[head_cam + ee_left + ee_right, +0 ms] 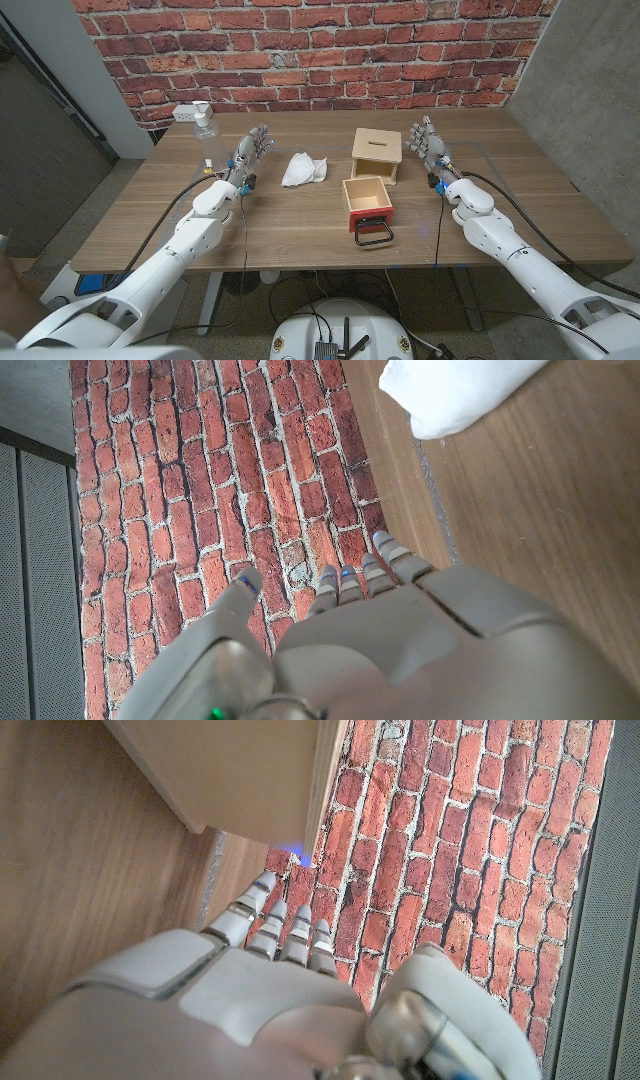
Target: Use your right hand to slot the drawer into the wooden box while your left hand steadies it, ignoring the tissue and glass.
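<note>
Squarely lengthwise — drawer (367,203) handle nearest robot.

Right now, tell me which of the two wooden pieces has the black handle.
The drawer, the open-topped piece with the red front nearer the robot. The open-fronted wooden box behind it only has a slot in its lid.

Drawer (367,204) touching wooden box (376,154); bare table (520,215) beside both; tissue (303,169) near.
</note>
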Robot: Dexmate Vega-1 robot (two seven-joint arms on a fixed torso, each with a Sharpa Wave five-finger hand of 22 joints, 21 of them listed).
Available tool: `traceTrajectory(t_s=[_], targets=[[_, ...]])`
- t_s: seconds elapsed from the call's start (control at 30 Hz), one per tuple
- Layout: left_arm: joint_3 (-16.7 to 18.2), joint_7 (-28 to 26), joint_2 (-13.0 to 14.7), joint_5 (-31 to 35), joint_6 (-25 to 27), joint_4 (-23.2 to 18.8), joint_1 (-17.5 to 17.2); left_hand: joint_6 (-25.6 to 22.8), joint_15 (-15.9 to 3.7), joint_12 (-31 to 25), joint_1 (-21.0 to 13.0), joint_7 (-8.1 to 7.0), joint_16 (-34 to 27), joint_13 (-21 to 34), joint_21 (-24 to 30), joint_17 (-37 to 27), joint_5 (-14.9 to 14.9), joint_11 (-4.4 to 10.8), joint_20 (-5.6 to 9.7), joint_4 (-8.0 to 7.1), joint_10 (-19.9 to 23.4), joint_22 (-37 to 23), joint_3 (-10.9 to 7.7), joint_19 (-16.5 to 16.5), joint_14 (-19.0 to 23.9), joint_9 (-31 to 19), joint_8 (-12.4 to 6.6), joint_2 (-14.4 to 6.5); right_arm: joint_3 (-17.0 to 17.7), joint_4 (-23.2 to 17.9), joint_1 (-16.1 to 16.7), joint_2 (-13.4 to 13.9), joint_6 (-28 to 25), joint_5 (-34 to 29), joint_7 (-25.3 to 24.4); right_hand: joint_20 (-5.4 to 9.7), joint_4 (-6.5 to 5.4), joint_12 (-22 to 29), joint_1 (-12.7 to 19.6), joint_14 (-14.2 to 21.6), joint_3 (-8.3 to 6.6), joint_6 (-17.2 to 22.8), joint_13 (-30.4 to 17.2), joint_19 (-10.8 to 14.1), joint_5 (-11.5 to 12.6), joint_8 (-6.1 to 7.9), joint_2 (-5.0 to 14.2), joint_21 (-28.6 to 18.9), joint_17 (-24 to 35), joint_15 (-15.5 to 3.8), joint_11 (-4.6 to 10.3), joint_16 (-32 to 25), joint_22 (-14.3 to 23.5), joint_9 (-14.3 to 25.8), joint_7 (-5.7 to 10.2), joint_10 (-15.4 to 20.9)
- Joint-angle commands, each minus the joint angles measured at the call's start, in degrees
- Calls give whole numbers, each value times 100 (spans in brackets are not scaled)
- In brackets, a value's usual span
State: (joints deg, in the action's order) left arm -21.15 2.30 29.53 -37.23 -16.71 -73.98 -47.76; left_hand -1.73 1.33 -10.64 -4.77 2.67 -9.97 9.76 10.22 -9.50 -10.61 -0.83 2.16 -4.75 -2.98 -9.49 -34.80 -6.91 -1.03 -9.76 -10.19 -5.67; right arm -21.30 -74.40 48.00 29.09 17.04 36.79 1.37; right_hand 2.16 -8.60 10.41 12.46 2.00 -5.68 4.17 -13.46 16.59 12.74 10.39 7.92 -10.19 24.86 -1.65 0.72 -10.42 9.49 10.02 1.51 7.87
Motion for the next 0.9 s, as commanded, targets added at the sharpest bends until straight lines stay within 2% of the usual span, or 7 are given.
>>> traceTrajectory(t_s=[0.03,0.23,0.67,0.9], targets=[[52,21,36,-46,-48,-65,-82,8,-15,-33,-26,31,-24,21,40,-8,-28,7,224,6,-67,-10,-49,-40,-71,-15,-30,-391,92,-347,253,119,47,-77,-250,12,-21,42,27,37,-11,88,-7,47,28,36,8,-26,-10,-47,-16,-41,8,20,-3,60],[73,-170,-16,-7,-95,-170,-159,9,-18,-29,-26,25,-19,20,39,-7,-25,12,224,22,-68,-10,-62,-35,-71,-15,-26,-379,110,-370,252,182,15,-50,-181,25,-5,45,22,38,-20,103,14,44,35,41,8,-28,-35,-50,-11,-43,8,19,-8,66],[83,-386,178,76,174,-567,-300,3,-27,-29,-24,24,-11,18,29,-6,-20,15,242,54,-51,-9,-92,-1,-68,-14,-24,-368,174,-562,439,276,94,-102,-279,34,31,55,21,59,-44,115,57,40,49,43,12,-33,-93,-57,-2,-52,7,17,7,86],[95,-390,151,59,145,-544,-299,-2,-21,-26,-25,19,-8,18,23,-5,-18,26,257,73,-48,-9,-112,28,-67,-14,-23,-367,213,-786,572,412,65,-164,-343,36,47,59,22,74,-52,114,74,52,52,42,6,-40,-117,-59,0,-58,6,17,17,96]])
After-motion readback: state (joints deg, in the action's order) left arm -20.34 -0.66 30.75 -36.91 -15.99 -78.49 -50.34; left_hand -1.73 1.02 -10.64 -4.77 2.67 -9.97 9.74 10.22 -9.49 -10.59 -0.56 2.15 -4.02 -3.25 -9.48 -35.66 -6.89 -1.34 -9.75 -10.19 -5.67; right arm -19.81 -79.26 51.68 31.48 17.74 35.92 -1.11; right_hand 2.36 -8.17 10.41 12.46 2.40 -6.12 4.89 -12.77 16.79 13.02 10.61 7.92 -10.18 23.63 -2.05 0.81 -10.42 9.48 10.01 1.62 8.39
